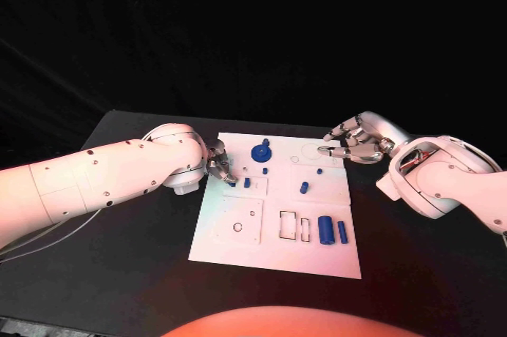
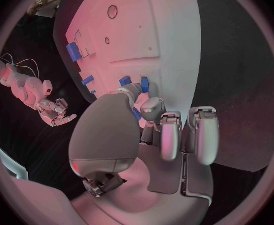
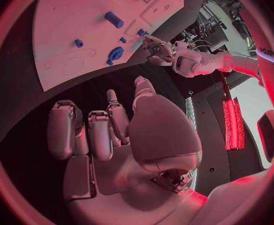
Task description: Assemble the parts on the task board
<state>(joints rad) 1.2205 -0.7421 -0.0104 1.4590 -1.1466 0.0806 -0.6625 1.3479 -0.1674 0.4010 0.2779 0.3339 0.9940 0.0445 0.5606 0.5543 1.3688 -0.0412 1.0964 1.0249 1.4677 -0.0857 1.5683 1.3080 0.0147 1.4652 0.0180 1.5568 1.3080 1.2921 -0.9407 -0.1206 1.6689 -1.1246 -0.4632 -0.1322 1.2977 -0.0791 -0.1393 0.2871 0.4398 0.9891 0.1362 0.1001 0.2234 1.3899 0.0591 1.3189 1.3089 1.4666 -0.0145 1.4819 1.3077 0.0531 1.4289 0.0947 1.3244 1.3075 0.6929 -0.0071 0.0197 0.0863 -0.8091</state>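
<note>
Right, we see the white task board (image 1: 277,227) lying mid-table on the black table (image 1: 127,278), with blue parts scattered over it. Left hand (image 1: 220,166) sits at the board's left edge, fingers curled down onto a small blue peg (image 1: 232,182); in the left wrist view the thumb and a finger (image 2: 151,106) close around a blue piece (image 2: 144,84), so we read it as pinching that peg. Just beside it stands another short blue peg (image 1: 248,182). Farther back on the board we see a round blue gear-like part (image 1: 260,154), and toward the right two small blue studs (image 1: 303,187) and (image 1: 319,171). Near the board's front lie a large blue cylinder (image 1: 327,229) and a slimmer blue bar (image 1: 342,231), side by side, next to rectangular slots (image 1: 287,225). Right hand (image 1: 354,145) hovers at the board's back right corner, fingers loosely curled and apart, holding nothing; the right wrist view shows its fingers (image 3: 99,135) bare above the table.
</note>
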